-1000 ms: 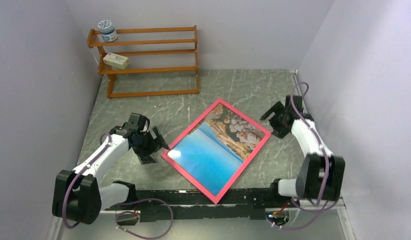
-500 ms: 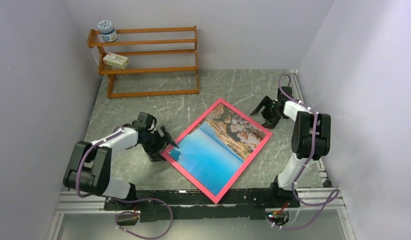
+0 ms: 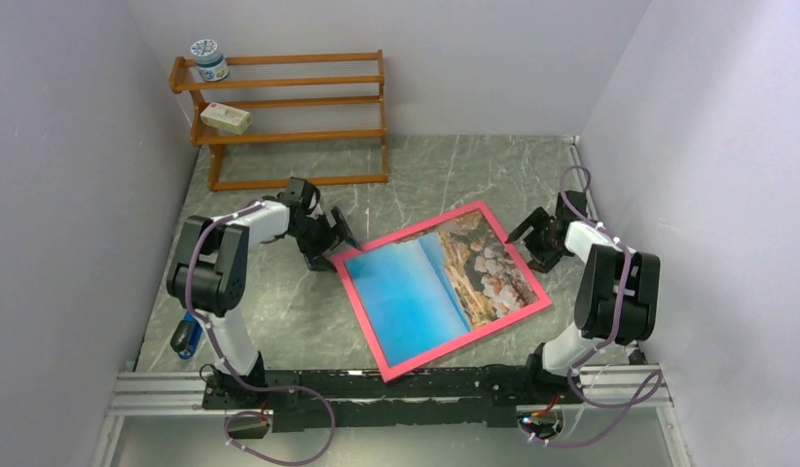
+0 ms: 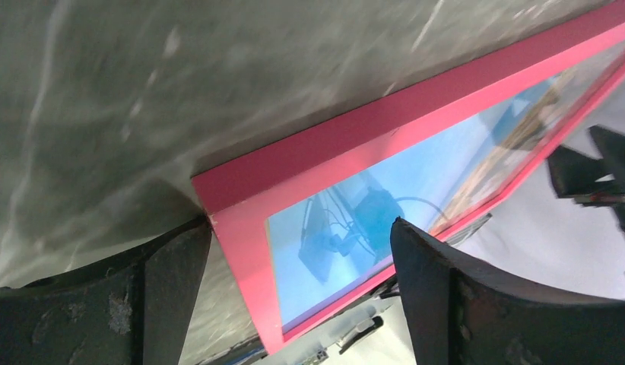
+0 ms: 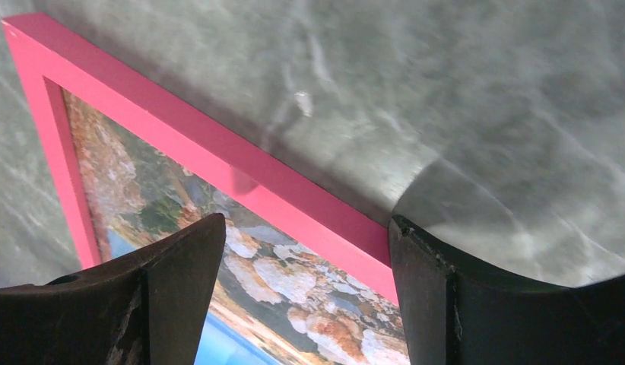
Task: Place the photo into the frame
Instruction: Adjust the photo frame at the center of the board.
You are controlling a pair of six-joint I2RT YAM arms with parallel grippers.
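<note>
The bright pink frame lies flat on the grey table with the photo of blue sea and rocky shore showing inside it. My left gripper is open at the frame's far-left corner. In the left wrist view that corner of the frame sits between the fingers of the left gripper, close to the left finger. My right gripper is open at the frame's right side. In the right wrist view the frame edge and the rocky part of the photo lie between the spread fingers of the right gripper.
A wooden slatted rack stands at the back left, with a jar on its top shelf and a small box below. A small blue thing lies by the left wall. Grey walls close in on three sides.
The frame has turned clockwise on the table, its left corner swinging away from me together with the left gripper. The right gripper has stayed near the frame's right side.
</note>
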